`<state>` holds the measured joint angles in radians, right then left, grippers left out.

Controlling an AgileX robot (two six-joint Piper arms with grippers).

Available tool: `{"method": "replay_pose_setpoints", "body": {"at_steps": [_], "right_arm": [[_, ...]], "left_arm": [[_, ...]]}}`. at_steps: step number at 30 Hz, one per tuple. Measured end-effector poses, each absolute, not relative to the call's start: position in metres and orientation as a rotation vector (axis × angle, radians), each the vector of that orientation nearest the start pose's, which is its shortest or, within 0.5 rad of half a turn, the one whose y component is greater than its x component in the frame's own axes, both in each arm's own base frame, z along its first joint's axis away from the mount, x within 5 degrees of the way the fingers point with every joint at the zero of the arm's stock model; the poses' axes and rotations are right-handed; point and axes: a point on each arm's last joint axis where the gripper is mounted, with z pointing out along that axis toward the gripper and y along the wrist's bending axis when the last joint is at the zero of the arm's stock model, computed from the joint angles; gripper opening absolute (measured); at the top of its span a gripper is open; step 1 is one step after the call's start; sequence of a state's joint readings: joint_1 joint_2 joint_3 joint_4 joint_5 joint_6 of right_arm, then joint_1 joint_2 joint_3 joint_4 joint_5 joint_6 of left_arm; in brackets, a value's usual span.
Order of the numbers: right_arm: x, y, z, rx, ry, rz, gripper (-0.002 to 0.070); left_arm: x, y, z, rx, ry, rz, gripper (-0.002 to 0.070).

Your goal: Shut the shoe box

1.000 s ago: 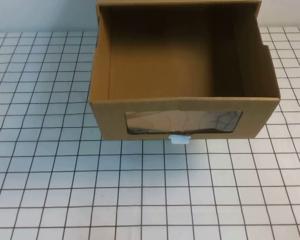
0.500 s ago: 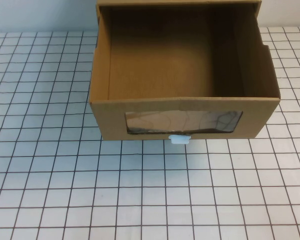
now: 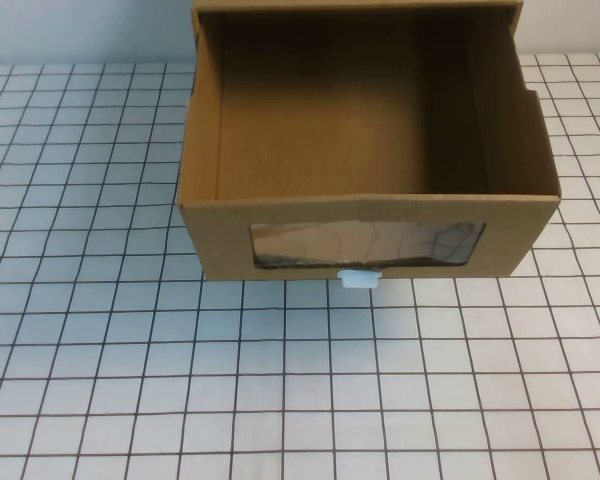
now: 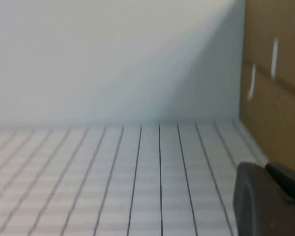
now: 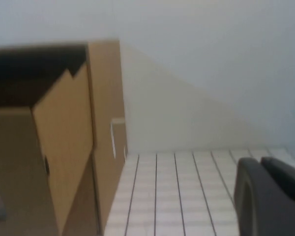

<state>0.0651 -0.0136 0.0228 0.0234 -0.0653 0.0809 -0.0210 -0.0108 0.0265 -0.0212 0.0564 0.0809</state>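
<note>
Both the left gripper [image 4: 270,201] and the right gripper [image 5: 270,196] are closed; each shows only a dark edge, low beside the shoe box [image 3: 368,235]. The box's drawer stands pulled out on a white gridded table [image 3: 110,350] before a plain pale wall [image 4: 113,59]. No writing is legible.

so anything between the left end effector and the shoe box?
Nothing. In the left wrist view, only bare gridded table separates the left end effector from the shoe box. The right end effector is likewise off to the side.
</note>
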Motion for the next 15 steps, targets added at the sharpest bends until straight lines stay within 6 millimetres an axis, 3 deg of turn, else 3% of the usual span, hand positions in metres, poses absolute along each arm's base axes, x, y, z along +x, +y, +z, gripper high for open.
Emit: {"method": "replay_pose_setpoints", "body": {"at_steps": [7,12,15], "right_arm": [[0.05,0.003,0.232,0.029,1.2,0.144,-0.0014],[0.048,0.002,0.238,0.037,1.128,0.158,-0.0014],[0.042,0.002,0.249,0.065,0.992,0.215,-0.0013]], "left_arm": [[0.048,0.0,0.238,0.01,1.121,-0.004,-0.0002],[0.043,0.0,0.246,0.006,1.019,-0.006,-0.0002],[0.039,0.0,0.252,-0.016,0.937,-0.042,-0.0002]]}}
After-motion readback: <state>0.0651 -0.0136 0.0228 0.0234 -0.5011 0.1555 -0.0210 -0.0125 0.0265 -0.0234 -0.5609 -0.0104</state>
